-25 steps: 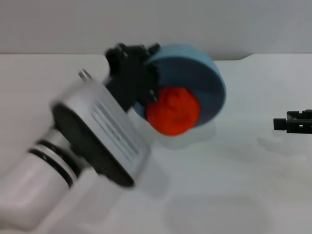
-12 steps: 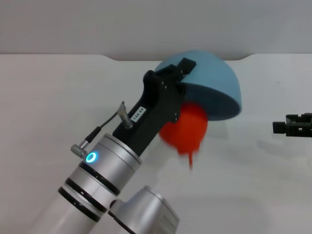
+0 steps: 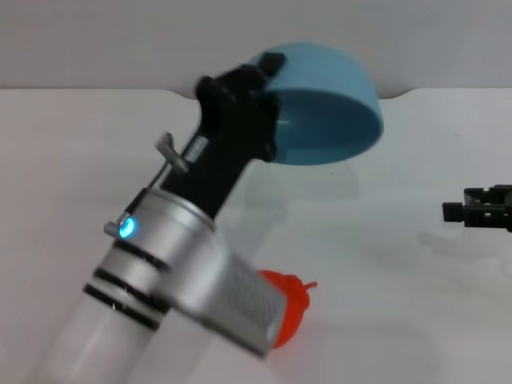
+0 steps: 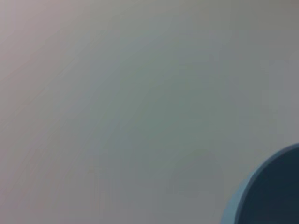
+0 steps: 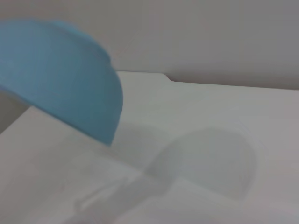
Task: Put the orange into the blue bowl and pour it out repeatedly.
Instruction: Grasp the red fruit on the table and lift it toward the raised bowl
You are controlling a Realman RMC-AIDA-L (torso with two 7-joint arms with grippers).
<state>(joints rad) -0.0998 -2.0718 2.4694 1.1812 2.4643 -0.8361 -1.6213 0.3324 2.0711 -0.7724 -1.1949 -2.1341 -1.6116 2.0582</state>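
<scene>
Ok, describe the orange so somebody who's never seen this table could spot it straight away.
Start at the white table and the big silver left arm reaching in from the near left. The orange lies on the table just beside that arm, near the front edge and partly hidden behind it. It is the only red-orange thing there, unlike the blue bowl held up tilted farther back.

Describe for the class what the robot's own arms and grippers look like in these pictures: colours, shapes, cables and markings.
The left arm is a thick tube, white low down and silver above, ringed by black bands, with a glowing blue-cyan light and a small metal plug fitting at the wrist. Its left gripper is black, blocky and angular, bearing a small white label. Of the right gripper, only black, blocky parts show at the head view's edge.
</scene>
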